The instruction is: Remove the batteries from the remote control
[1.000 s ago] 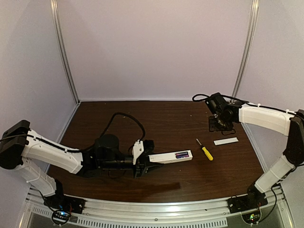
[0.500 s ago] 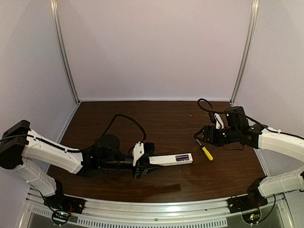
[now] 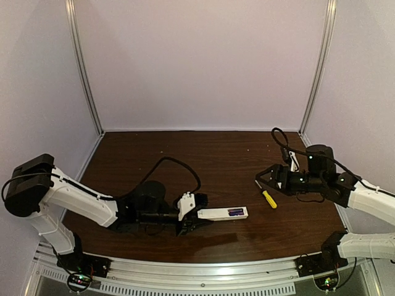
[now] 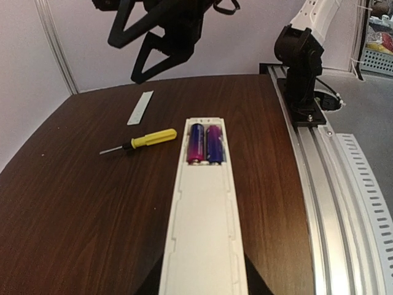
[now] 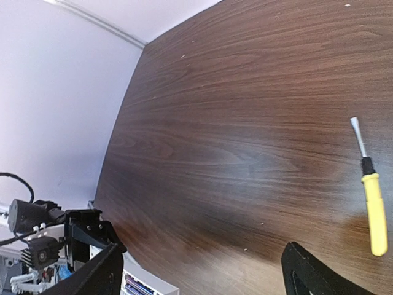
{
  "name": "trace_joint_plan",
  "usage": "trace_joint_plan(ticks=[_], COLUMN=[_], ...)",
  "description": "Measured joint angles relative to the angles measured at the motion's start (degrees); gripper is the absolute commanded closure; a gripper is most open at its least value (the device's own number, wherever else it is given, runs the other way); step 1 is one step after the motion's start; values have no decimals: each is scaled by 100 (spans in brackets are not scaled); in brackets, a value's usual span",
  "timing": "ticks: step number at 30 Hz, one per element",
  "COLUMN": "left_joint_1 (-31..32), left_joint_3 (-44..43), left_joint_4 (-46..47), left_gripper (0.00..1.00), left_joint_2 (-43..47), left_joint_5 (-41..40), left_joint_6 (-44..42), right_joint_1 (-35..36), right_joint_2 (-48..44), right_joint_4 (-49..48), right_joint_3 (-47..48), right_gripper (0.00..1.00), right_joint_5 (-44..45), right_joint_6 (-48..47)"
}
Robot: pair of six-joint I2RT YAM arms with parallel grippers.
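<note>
From above, the left gripper (image 3: 198, 216) is clamped on the near end of the remote control (image 3: 223, 213), holding it low over the table (image 3: 185, 154) with its far end pointing toward the right arm. A small purple patch near that far end should be the batteries (image 3: 235, 212), though from up here I can't make out two separate cells. The right gripper (image 3: 264, 179) hovers with its jaws spread and nothing in them, just above the yellow-handled screwdriver (image 3: 270, 198), which lies on the wood apart from the remote.

Looking along the left wrist, it is plainer. The remote control (image 4: 206, 221) runs straight out from the fingers with its back bare and the compartment exposed. Both batteries (image 4: 205, 142) sit side by side in the slot at the far end. The cover strip (image 4: 140, 107) lies off on the table beyond the screwdriver (image 4: 147, 139). The right gripper (image 4: 126, 61) hangs overhead, wide open.

From the right wrist, the two fingers (image 5: 92, 276) stand far apart over bare wood, and the screwdriver (image 5: 374, 212) lies off to one side, untouched.

So the cover is off and the remote is steadied, but neither cell is out. I'd say prying and lifting both remains.
</note>
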State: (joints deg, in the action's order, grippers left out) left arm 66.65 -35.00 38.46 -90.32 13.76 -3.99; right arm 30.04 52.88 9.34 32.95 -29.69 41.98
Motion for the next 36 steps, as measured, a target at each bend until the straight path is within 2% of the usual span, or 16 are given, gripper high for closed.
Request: trace_joint_plan(ticks=[9, 30, 36], left_joint_1=[-361, -623, -636], left_joint_3=[-81, -476, -496], left_joint_4=[-4, 155, 210], left_gripper=[100, 100, 84], left_joint_2=[-737, -1888, -1952], left_joint_5=[173, 625, 671], left_joint_6=[39, 66, 20], right_joint_1=[11, 240, 378], right_joint_2=[-219, 243, 376], right_joint_4=[321, 151, 153], right_joint_3=[-352, -549, -546], right_gripper=[3, 0, 0], right_joint_5=[905, 1226, 1327], right_joint_6=[-50, -140, -164])
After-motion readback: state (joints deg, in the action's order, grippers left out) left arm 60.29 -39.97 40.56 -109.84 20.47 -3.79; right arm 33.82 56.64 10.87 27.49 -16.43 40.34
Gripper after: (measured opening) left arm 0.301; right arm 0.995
